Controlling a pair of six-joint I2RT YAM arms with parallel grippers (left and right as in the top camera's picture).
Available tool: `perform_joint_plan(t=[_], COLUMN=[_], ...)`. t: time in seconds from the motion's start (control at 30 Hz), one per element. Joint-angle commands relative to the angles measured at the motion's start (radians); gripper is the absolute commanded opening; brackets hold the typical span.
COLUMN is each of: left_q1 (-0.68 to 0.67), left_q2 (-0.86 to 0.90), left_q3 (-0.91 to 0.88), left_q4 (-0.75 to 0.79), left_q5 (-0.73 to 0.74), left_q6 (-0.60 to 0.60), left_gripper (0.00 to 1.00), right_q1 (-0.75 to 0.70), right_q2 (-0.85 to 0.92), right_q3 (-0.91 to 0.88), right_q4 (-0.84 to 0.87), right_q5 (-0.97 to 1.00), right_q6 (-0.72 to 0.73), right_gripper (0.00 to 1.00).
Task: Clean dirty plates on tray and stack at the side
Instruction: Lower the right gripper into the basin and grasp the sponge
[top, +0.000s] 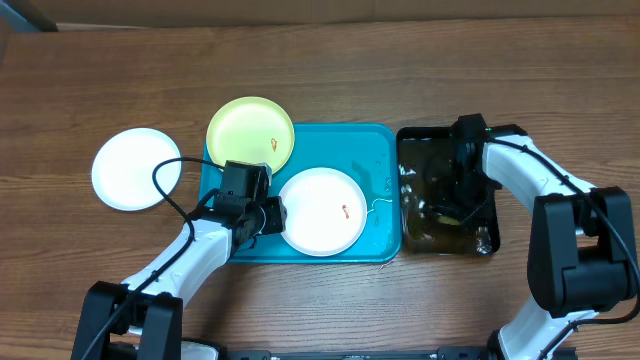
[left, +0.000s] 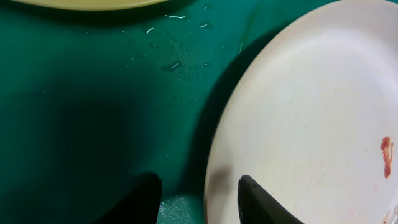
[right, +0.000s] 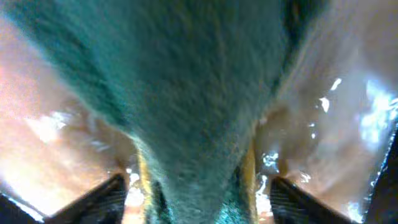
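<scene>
Your left gripper (left: 199, 200): jaws released, straddling rim of white plate (left: 298, 112) inside tray (top: 370, 150). Yellow-green plate (top: 250, 132) on tray's far-left corner; second white plate (top: 135, 168) left of tray. Your right gripper (right: 196, 199): released around sponge (right: 186, 93), in black tray (top: 450, 251) right of tray.

There are two white plates (top: 137, 168) (top: 320, 211) and one yellow-green plate (top: 250, 133) (so three in all). One blue tray (top: 375, 150). One black tray (top: 488, 238), at three o'clock from the blue one. Two robot arms (top: 185, 250) (top: 525, 165).
</scene>
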Motion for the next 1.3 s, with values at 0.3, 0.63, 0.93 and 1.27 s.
perform_joint_plan(t=[0.3,0.63,0.93,1.27], left_q1=[-0.005,-0.005,-0.005,-0.005], left_q2=[0.008,0.008,0.008,0.008], left_q3=[0.0,0.0,0.0,0.0], left_q4=[0.004,0.004,0.004,0.005], left_q5=[0.005,0.005,0.005,0.021], left_q6=[-0.01,-0.01,-0.01,-0.01], left_gripper=[0.44,0.44,0.44,0.38], right_q1=[-0.003,-0.003,-0.003,-0.004], right_q2=[0.009,0.011,0.011,0.009], right_q3=[0.028,0.012,0.012,0.09], right_q4=[0.196,0.244,0.155,0.042], right_q5=[0.028,0.027,0.028,0.028], right_q6=[-0.015,-0.012,-0.014,-0.032], right_gripper=[0.93,0.04,0.53,0.04])
